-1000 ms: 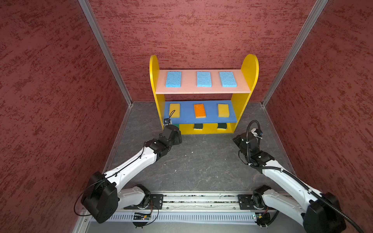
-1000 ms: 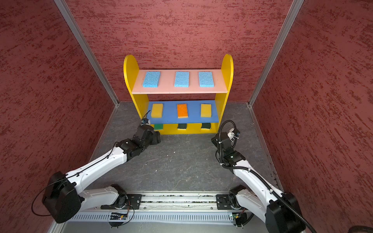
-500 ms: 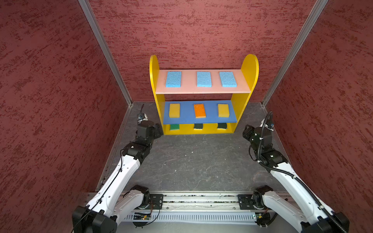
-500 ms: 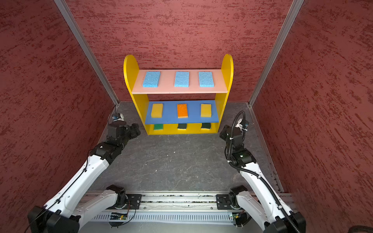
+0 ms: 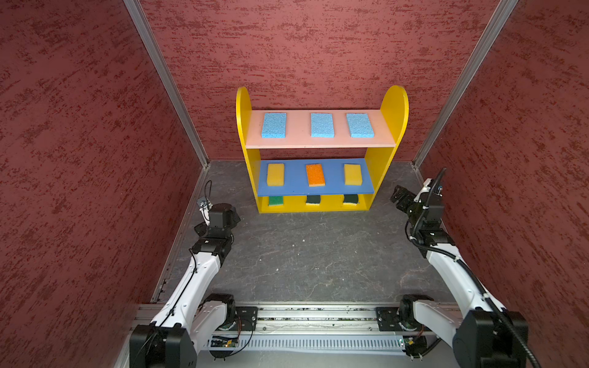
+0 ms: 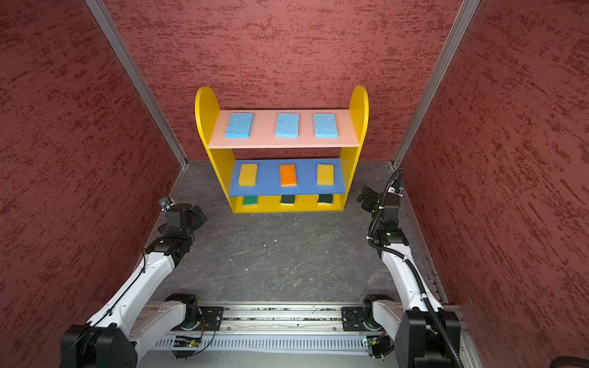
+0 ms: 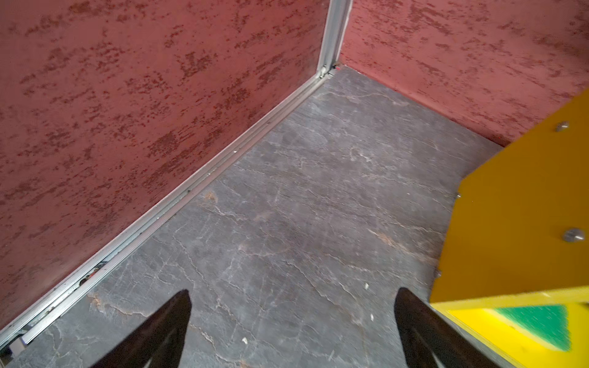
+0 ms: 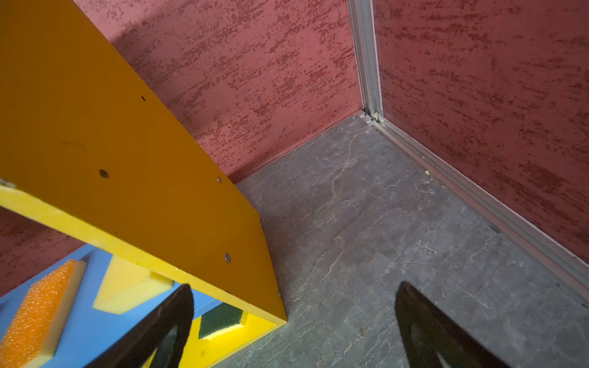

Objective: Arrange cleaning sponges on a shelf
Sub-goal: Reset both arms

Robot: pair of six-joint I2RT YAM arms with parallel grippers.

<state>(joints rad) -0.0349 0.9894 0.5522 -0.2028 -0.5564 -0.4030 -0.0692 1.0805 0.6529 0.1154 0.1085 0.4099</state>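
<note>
Left end effector [image 7: 291, 296]: fingers wide, empty, over bare counter [image 7: 287, 191]. Right end effector [image 8: 293, 290]: wide, empty. Shelf [image 5: 395, 105] stands between them, slightly ahead. Nine cleaning sponges [image 5: 315, 175] lie three per level, apart from both.

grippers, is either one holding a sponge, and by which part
Nothing is held: the left gripper and the right gripper both stand open and empty.

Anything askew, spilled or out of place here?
Nothing stands out. The shelf stands upright with three sponges spaced along each level, none on the floor. The left gripper and right gripper are open and empty.
</note>
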